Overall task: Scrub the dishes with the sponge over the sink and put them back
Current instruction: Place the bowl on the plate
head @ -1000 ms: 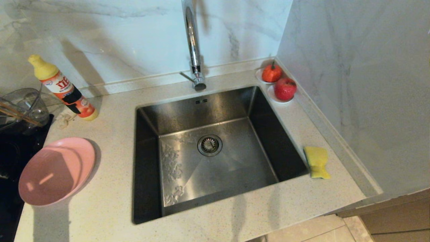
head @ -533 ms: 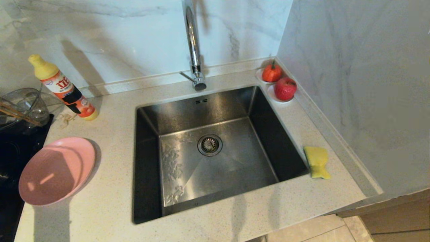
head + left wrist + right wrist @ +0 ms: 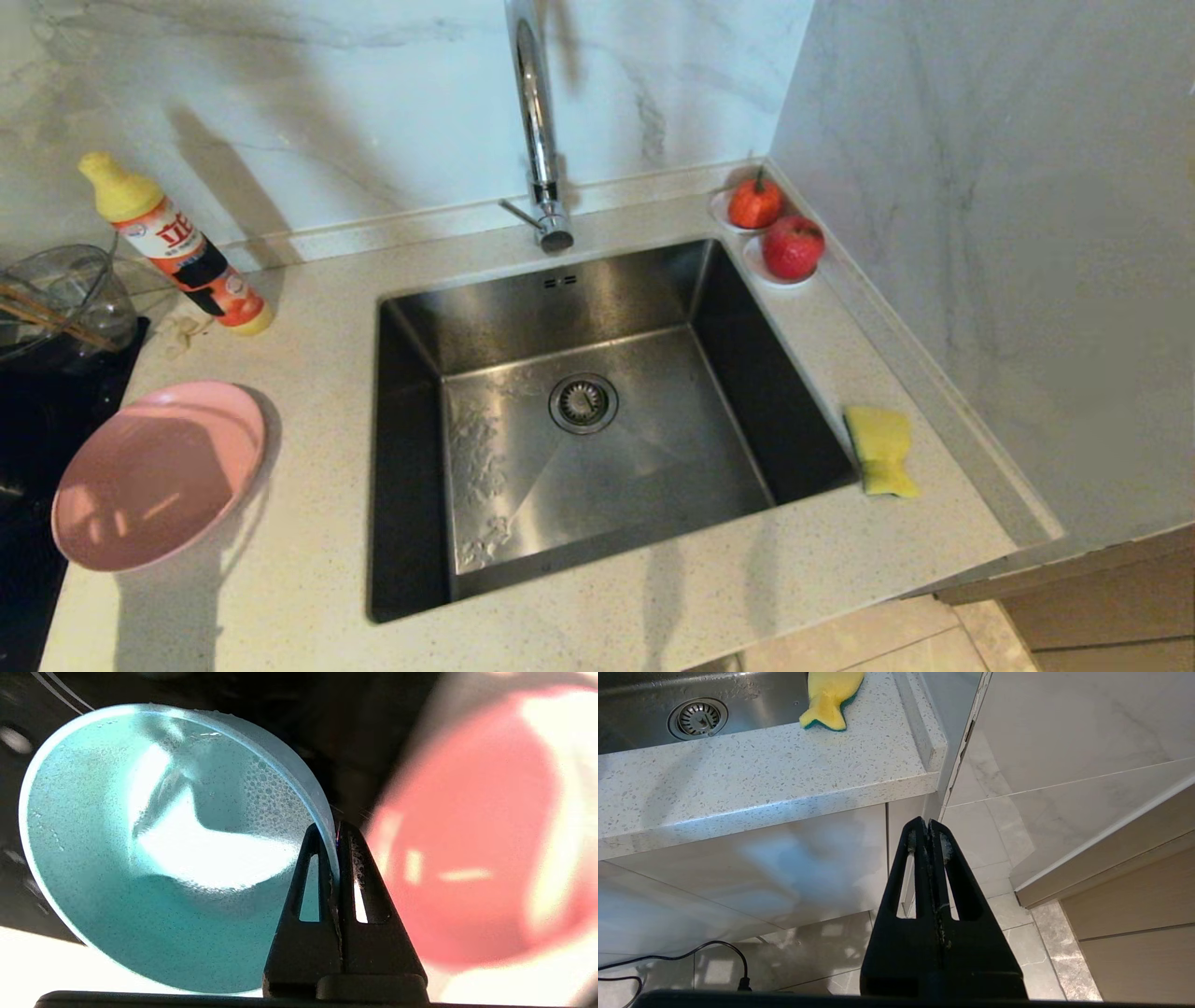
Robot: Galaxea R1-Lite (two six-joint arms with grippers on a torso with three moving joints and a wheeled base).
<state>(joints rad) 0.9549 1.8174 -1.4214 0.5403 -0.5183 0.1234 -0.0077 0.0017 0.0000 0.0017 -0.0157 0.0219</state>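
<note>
The teal-blue bowl (image 3: 154,858) appears only in the left wrist view, tilted with its foamy, bubble-specked interior facing the camera. The left gripper (image 3: 337,833) is clamped on the bowl's rim, one finger inside the wall and one outside, pressed together with only the thin rim between them. Just beside the bowl in that view is the pink plate (image 3: 472,830), blurred. In the head view the pink plate (image 3: 154,476) rests on the speckled countertop (image 3: 308,579) to the left of the sink (image 3: 597,420), its far left edge overlapping a black surface (image 3: 28,420). The sink is a square steel basin with a round strainer drain (image 3: 583,403) and patches of foam on its floor; the chrome faucet (image 3: 537,121) rises behind it. The sponge (image 3: 882,450) lies yellow face up on the countertop at the sink's right edge, well apart from the plate. Behind the plate stand a detergent bottle (image 3: 173,247) and a clear glass bowl (image 3: 61,294) holding wooden chopsticks (image 3: 51,317). Two red fruits (image 3: 775,229) sit in the back right corner. The right gripper (image 3: 927,828) hangs below the countertop edge over the tiled floor, fingers together, holding nothing.
</note>
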